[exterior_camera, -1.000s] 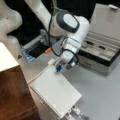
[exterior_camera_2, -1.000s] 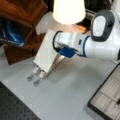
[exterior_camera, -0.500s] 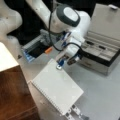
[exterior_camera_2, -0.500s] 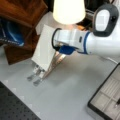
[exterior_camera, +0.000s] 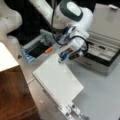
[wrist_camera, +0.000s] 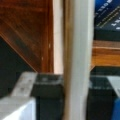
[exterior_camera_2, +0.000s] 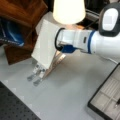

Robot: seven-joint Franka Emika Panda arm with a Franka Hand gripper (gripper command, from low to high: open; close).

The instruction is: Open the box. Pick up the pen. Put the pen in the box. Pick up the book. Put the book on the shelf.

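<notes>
Left of the gripper point(exterior_camera: 63, 58) stands the shelf point(exterior_camera: 12, 85). Your book point(exterior_camera: 58, 81) hangs tilted below the gripper, pinched by its top edge, lower corner at the rails point(exterior_camera: 75, 112). It looks light and stiff, but may swing. The arm reaches down, wrist bent. At right the box point(exterior_camera: 102, 53) lies open.

Book point(exterior_camera: 58, 80): held by the gripper point(exterior_camera: 62, 59) at its far edge; since the earlier pictures carried a short way up in a front view.

Book point(exterior_camera_2: 46, 45), in a front view: raised, now overlapping the shelf point(exterior_camera_2: 22, 15).

Gripper point(exterior_camera_2: 58, 43): moved up with it.
</notes>
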